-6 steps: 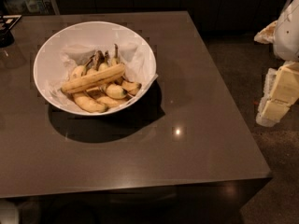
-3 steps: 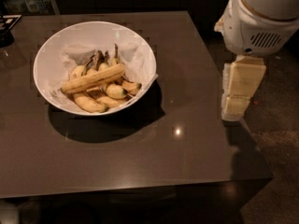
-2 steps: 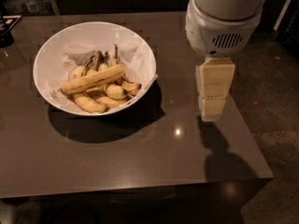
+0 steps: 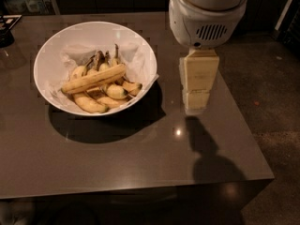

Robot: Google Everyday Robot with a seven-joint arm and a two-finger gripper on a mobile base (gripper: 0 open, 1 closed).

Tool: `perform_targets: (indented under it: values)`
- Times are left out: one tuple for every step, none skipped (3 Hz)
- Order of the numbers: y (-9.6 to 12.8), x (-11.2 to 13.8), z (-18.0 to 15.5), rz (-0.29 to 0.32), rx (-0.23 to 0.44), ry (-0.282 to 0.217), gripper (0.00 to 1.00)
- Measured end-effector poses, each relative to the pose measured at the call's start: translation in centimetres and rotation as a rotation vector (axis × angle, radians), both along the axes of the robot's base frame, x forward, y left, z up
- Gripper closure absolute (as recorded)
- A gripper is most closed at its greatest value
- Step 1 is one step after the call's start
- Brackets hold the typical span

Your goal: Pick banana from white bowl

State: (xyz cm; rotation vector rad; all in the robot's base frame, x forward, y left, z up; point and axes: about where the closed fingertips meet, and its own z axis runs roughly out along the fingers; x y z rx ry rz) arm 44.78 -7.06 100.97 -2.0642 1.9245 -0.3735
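The white bowl (image 4: 51, 60) sits on the left half of the dark table, lined with crumpled white paper. The banana (image 4: 93, 79), long, nearly straight and pale yellow, lies across the top of several shorter curved bananas (image 4: 101, 102) with dark stems. My gripper (image 4: 197, 102) hangs from the white arm housing (image 4: 206, 13) over the table, just right of the bowl's rim and above the table surface, pointing down. It touches nothing.
The dark table (image 4: 140, 163) ends close to the right of the gripper and at the front. A dark object (image 4: 7, 29) stands at the far left edge. Grey floor (image 4: 267, 93) lies to the right.
The arm has swung in from the right edge of the view leftward over the table, ending next to the bowl. The bowl and bananas have not moved.
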Motion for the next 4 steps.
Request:
perform_targets:
  values:
    - [5.1, 1.5, 1.0, 0.097, 0.014, -0.002, 0.00]
    - [10.2, 3.2, 1.0, 0.211, 0.009, 0.022, 0.00]
    - [14.0, 4.8, -0.3, 0.295, -0.003, 0.067, 0.00]
    - [16.5, 6.2, -3.1, 0.336, -0.005, 0.135, 0.14]
